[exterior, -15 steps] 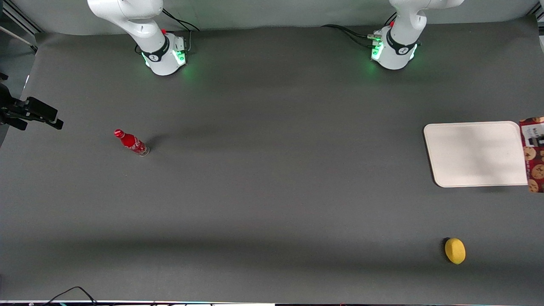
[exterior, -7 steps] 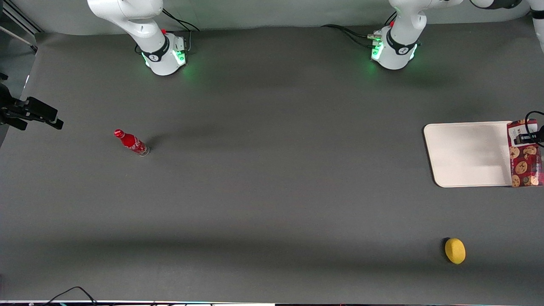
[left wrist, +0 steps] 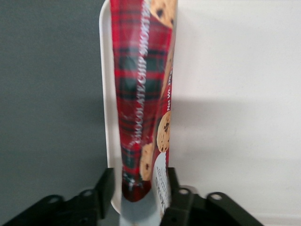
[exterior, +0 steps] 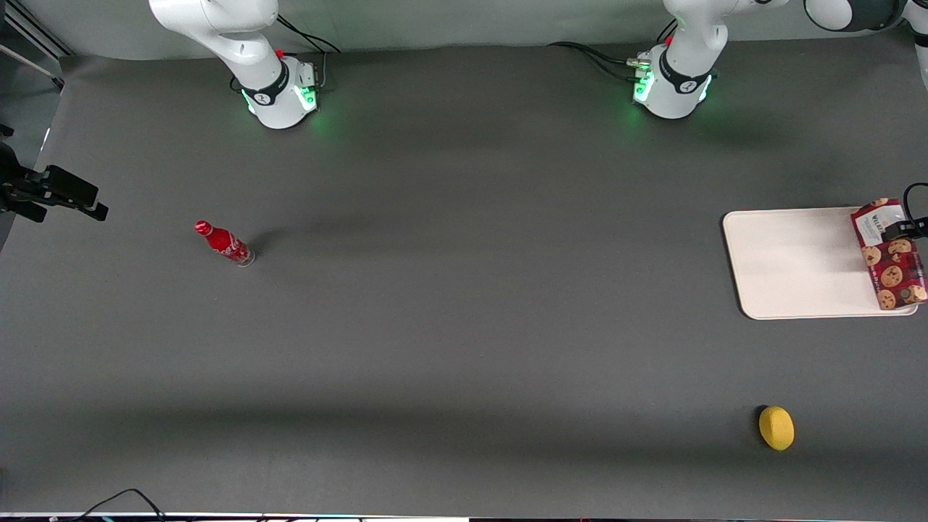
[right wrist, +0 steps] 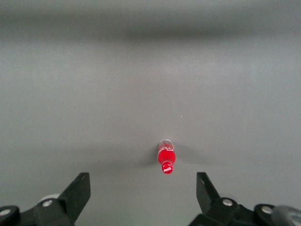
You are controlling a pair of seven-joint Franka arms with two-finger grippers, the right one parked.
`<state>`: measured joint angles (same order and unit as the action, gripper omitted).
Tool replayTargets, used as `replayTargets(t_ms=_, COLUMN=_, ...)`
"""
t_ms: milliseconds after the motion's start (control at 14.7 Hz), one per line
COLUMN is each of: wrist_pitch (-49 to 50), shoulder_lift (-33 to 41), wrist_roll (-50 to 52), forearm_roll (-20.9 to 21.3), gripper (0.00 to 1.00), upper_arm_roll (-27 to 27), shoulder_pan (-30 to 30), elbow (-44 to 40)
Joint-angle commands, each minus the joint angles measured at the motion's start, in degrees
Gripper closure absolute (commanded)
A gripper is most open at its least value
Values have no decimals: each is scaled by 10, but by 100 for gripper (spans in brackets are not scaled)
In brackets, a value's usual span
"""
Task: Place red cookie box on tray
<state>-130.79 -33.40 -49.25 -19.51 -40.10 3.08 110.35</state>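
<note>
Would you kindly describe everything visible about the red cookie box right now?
The red cookie box is a long, narrow carton, dark-red tartan printed with chocolate-chip cookies, with a white label panel at one end. It looks like glossy cardboard. The tool is open around its label end, a finger on each side. It is over the tray, along the edge toward the working arm's end of the table; whether it touches the tray cannot be told.

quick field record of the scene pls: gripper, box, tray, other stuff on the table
gripper: left arm's gripper above the tray's edge toward the working arm's end, open around the red cookie box
red cookie box: let go, over the tray along its edge; whether it touches the tray cannot be told
tray: cream-white, flat on the table, the red cookie box over its edge
soda bottle: small, red, toward the parked arm's end
yellow object: nearer the front camera than the tray
</note>
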Motion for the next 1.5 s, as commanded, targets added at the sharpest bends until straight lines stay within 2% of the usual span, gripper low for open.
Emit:
replayTargets(t_ms=0, wrist_pitch=12, shoulder_lift=18, wrist_roll=-16, forearm_roll=-14, gripper=0, upper_arm_roll=-13, shoulder_pan=-11, elbow=-12)
replayTargets(t_ms=136, wrist_pitch=79, shoulder_lift=47, wrist_roll=-9, forearm_roll=-7, gripper=0, upper_arm_roll=-16, shoulder_pan=-22, elbow=-50)
replayTargets(t_ms=409, wrist_pitch=286, shoulder_lift=97, wrist_roll=23, forearm_roll=24, gripper=0, upper_arm_roll=-13, shoulder_pan=-44, elbow=-198)
replayTargets(t_ms=614, wrist_pitch=473, shoulder_lift=122, wrist_roll=96, forearm_roll=50, gripper=0, upper_arm_roll=-8, shoulder_pan=-85, elbow=-324)
replayTargets(t_ms=750, wrist_pitch=561, shoulder_lift=148, wrist_roll=207, forearm_roll=64, gripper=0, upper_arm_roll=24, shoulder_pan=-104, elbow=-370)
replayTargets(t_ms=818, wrist_pitch=582, shoulder_lift=176, wrist_roll=260, forearm_roll=86, gripper=0, upper_arm_roll=68, shoulder_pan=-104, elbow=-374)
replayTargets(t_ms=955, wrist_pitch=608, shoulder_lift=240, wrist_roll=344, forearm_roll=157, gripper=0, upper_arm_roll=187, shoulder_pan=-102, elbow=-354)
replayTargets(t_ms=1091, wrist_pitch=614, shoulder_lift=293, wrist_roll=424, forearm_roll=173, gripper=0, upper_arm_roll=263, shoulder_pan=-100, elbow=-301)
replayTargets(t_ms=1295, wrist_pitch=551, shoulder_lift=396, wrist_roll=460, forearm_roll=175, gripper=0, upper_arm_roll=306, shoulder_pan=-98, elbow=-155)
replayTargets(t_ms=1364, wrist_pitch=520, shoulder_lift=425, wrist_roll=476, forearm_roll=184, gripper=0, upper_arm_roll=315, shoulder_pan=-97, elbow=-114)
replayTargets(t_ms=1432, wrist_pitch=515, shoulder_lift=431, wrist_roll=485, forearm_roll=206, gripper=0, upper_arm_roll=319, shoulder_pan=-96, elbow=-112)
